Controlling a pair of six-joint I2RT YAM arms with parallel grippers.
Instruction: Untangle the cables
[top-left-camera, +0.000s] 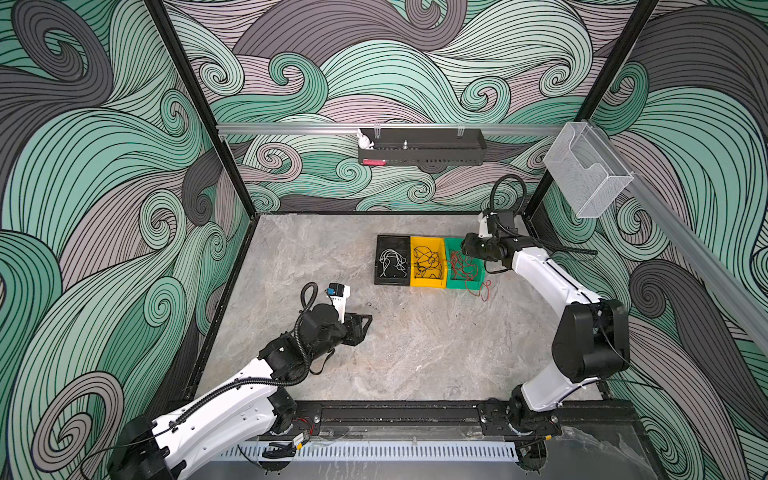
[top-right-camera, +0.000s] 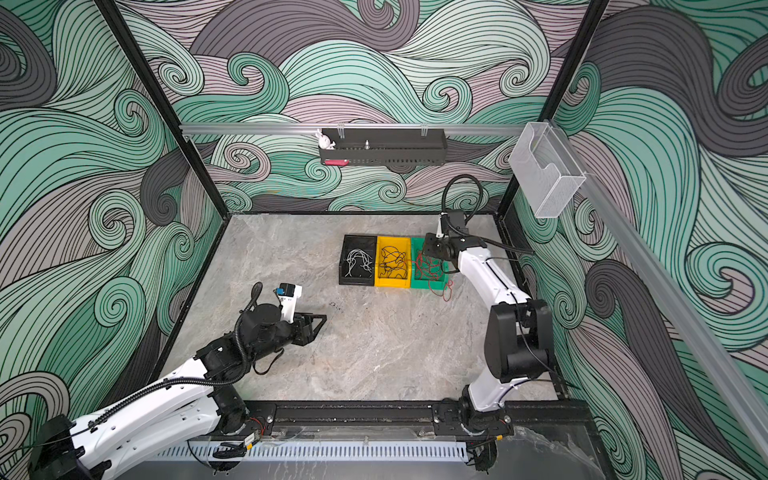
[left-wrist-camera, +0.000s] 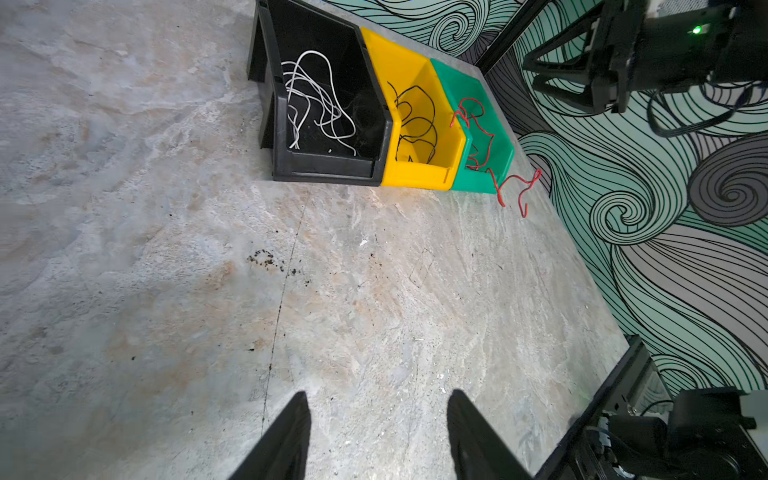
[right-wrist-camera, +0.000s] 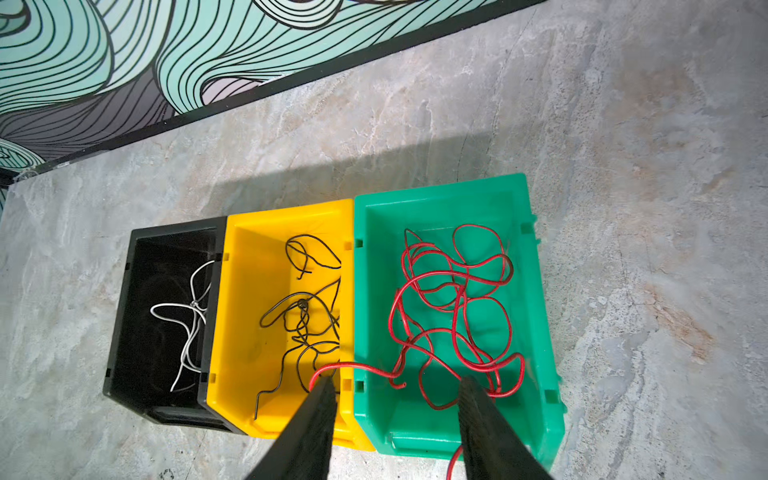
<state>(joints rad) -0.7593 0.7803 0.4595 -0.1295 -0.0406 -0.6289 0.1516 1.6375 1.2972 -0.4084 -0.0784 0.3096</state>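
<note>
The cables lie sorted in three bins standing side by side. White cables (top-left-camera: 392, 262) (right-wrist-camera: 191, 316) fill the black bin (top-left-camera: 392, 237). Black cables (top-left-camera: 428, 262) (right-wrist-camera: 307, 316) are in the yellow bin (top-left-camera: 428, 283). Red cables (top-left-camera: 465, 268) (right-wrist-camera: 453, 299) are in the green bin (top-left-camera: 459, 285). My right gripper (right-wrist-camera: 397, 381) hangs open above the green bin's front, nothing between its fingers. One red strand (right-wrist-camera: 336, 367) crosses the wall into the yellow bin beside a finger. Another red strand (left-wrist-camera: 519, 187) trails onto the table. My left gripper (left-wrist-camera: 378, 395) stands open over bare table.
The bins sit at the back right of the stone table (top-left-camera: 415, 353). A black shelf (top-left-camera: 422, 147) and a clear box (top-left-camera: 586, 170) hang on the enclosure walls. Black frame rails edge the table. Dark crumbs (left-wrist-camera: 266, 259) dot the table between the left gripper and the bins.
</note>
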